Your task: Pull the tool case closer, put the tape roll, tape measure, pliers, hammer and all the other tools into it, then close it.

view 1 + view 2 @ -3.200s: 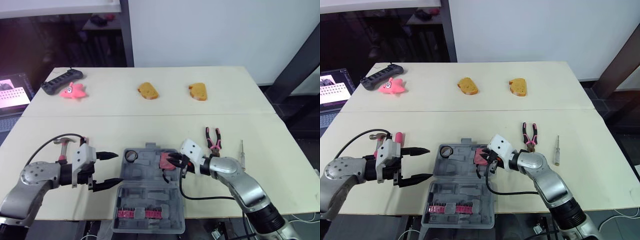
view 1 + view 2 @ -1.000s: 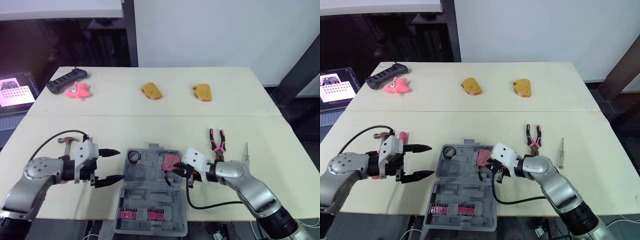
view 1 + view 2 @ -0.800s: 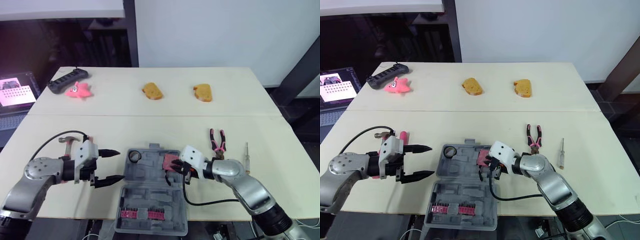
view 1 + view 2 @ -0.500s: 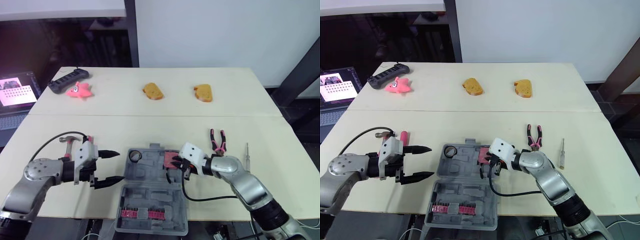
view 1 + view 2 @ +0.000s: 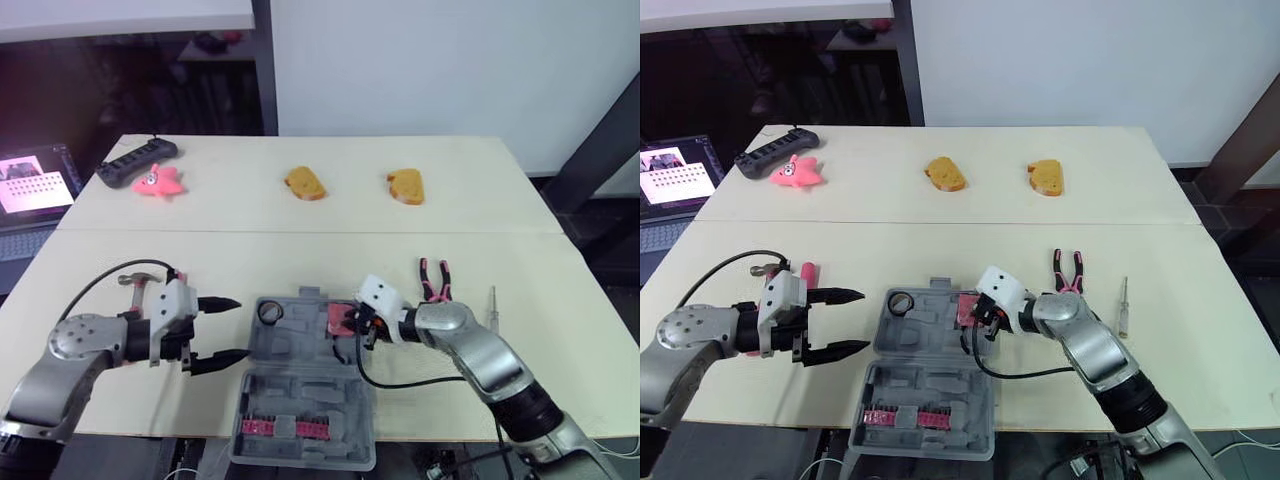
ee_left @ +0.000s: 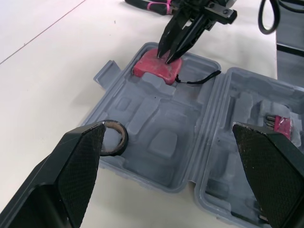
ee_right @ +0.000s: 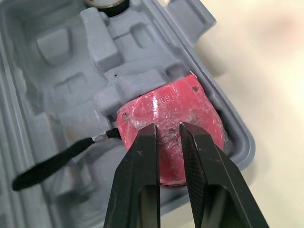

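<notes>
The grey tool case lies open at the near table edge. A black tape roll sits in its far left pocket and a red tape measure in its far right corner pocket. My right gripper is slightly open, its tips resting on top of the tape measure. My left gripper hangs open just left of the case, holding nothing. A hammer lies behind the left gripper. Pink-handled pliers and a screwdriver lie right of the case.
Pink bits sit in the case's near half. Two bread pieces, a pink star toy and a black controller lie on the far half of the table. A laptop stands off the left edge.
My right gripper has shifted slightly toward the far side, staying on the tape measure in the case. The left gripper has held still and open.
</notes>
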Controlling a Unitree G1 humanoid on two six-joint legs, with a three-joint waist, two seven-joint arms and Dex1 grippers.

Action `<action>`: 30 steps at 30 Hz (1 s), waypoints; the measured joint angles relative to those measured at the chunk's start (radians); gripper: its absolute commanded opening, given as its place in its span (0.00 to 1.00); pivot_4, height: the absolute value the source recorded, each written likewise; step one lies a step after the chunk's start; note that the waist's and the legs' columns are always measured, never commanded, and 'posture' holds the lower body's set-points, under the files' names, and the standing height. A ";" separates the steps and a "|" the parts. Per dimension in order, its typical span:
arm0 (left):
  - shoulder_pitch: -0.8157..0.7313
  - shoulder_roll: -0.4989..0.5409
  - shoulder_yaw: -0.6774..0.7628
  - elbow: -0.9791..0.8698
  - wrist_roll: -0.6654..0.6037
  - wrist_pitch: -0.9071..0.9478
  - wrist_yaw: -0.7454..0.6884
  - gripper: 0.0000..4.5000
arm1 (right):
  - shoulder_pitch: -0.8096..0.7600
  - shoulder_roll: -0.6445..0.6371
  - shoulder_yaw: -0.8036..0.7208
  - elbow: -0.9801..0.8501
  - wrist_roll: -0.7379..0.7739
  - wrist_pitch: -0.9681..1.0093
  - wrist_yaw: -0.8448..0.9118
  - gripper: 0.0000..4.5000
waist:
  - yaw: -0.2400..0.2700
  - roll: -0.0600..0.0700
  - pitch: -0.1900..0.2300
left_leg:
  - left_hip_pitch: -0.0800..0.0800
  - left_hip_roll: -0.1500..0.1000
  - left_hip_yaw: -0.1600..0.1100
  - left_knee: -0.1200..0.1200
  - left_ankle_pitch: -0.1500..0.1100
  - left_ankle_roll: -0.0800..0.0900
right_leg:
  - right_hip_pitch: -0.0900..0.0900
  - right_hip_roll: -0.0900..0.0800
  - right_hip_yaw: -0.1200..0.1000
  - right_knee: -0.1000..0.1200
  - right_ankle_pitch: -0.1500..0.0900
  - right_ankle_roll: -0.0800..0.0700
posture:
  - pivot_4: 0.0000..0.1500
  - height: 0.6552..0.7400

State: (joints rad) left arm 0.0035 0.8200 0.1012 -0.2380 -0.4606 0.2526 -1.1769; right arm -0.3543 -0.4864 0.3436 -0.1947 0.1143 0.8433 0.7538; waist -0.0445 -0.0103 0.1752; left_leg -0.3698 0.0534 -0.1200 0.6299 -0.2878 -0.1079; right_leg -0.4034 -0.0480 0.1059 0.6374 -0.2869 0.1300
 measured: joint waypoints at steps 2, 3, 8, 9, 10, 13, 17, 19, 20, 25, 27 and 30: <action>0.000 0.000 0.000 0.001 0.000 0.000 0.000 1.00 | -0.013 0.003 0.000 0.000 0.009 0.044 -0.005 0.17 | 0.001 -0.001 -0.002 | 0.002 0.000 0.000 0.000 0.000 0.000 | 0.002 0.000 0.000 0.000 -0.001 -0.002 | 1.00 1.00; 0.000 0.000 0.000 0.001 0.000 0.000 0.000 1.00 | -0.013 0.003 0.002 0.003 0.008 0.045 -0.009 0.17 | 0.002 -0.003 -0.003 | 0.004 0.000 0.000 0.000 0.000 0.000 | 0.004 0.000 0.000 0.000 -0.002 -0.003 | 1.00 1.00; 0.003 0.000 0.000 0.001 0.000 0.001 -0.001 1.00 | -0.007 0.003 0.010 0.012 0.008 0.030 -0.026 0.17 | 0.002 -0.007 -0.006 | 0.013 0.000 0.000 -0.003 0.000 0.000 | 0.014 0.000 0.000 -0.004 -0.002 -0.003 | 1.00 1.00; 0.005 0.000 0.000 0.001 0.000 0.001 -0.001 1.00 | -0.006 0.003 0.012 0.012 0.008 0.024 -0.027 0.17 | 0.001 -0.007 -0.006 | 0.013 0.000 0.000 -0.003 0.000 0.000 | 0.014 0.000 0.000 -0.004 -0.002 -0.003 | 1.00 1.00; 0.005 0.000 0.000 0.001 0.000 0.002 0.000 1.00 | -0.005 0.003 0.014 0.011 0.008 0.021 -0.029 0.17 | 0.001 -0.007 -0.006 | 0.013 0.000 0.000 -0.003 0.000 0.000 | 0.013 0.000 0.000 -0.004 -0.002 -0.003 | 1.00 1.00; 0.006 0.000 0.000 -0.001 -0.001 0.004 0.001 1.00 | -0.003 0.001 0.022 0.008 0.005 0.003 -0.034 0.17 | -0.001 -0.007 -0.006 | 0.013 0.000 0.000 -0.003 0.000 0.000 | 0.013 0.000 0.000 -0.004 -0.002 -0.003 | 1.00 1.00; 0.022 0.000 0.001 -0.002 -0.002 0.004 0.006 1.00 | 0.033 -0.001 -0.010 -0.017 0.016 -0.064 -0.038 0.17 | -0.001 -0.006 -0.004 | 0.011 0.000 0.000 -0.004 0.000 0.000 | 0.010 0.000 0.000 -0.004 -0.002 -0.002 | 1.00 1.00; 0.033 0.000 0.017 0.000 -0.006 0.004 0.008 1.00 | 0.068 -0.001 -0.060 -0.043 0.049 -0.101 -0.030 0.17 | 0.001 -0.003 0.000 | 0.006 0.000 0.000 -0.003 0.000 0.000 | 0.006 0.000 0.000 -0.003 -0.002 -0.002 | 1.00 1.00; 0.039 0.000 0.033 0.005 -0.007 0.004 0.008 1.00 | 0.076 -0.003 -0.090 -0.064 0.065 -0.122 -0.026 0.17 | 0.000 -0.001 0.001 | 0.002 0.000 0.000 -0.002 0.000 0.000 | 0.004 0.000 0.000 -0.003 -0.001 0.000 | 1.00 1.00; 0.079 0.005 0.148 0.063 -0.031 -0.006 0.008 1.00 | 0.134 -0.103 -0.308 -0.208 0.143 -0.275 0.026 0.17 | 0.000 0.002 0.004 | -0.004 0.000 0.000 -0.002 0.000 0.000 | -0.005 0.000 0.000 0.001 0.001 0.002 | 1.00 1.00; 0.119 0.006 0.213 0.116 -0.033 -0.007 0.012 1.00 | 0.209 -0.170 -0.395 -0.224 0.168 -0.286 0.056 0.17 | 0.001 0.002 0.005 | -0.004 0.000 0.000 -0.003 -0.002 0.003 | -0.005 0.000 0.000 0.000 0.000 0.002 | 1.00 1.00; 0.181 0.033 0.350 0.254 -0.030 -0.026 0.026 1.00 | 0.376 -0.241 -0.584 -0.233 0.244 -0.263 0.110 0.17 | 0.003 0.000 0.007 | -0.004 0.000 0.000 -0.002 -0.004 0.007 | -0.005 0.000 0.000 0.000 0.000 0.002 | 1.00 1.00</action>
State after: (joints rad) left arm 0.1847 0.8531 0.4507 0.0162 -0.4902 0.2263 -1.1511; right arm 0.0219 -0.7271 -0.2404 -0.4281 0.3585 0.5806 0.8634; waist -0.0420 -0.0100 0.1824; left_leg -0.3738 0.0534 -0.1200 0.6276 -0.2919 -0.1007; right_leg -0.4084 -0.0478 0.1056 0.6373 -0.2870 0.1323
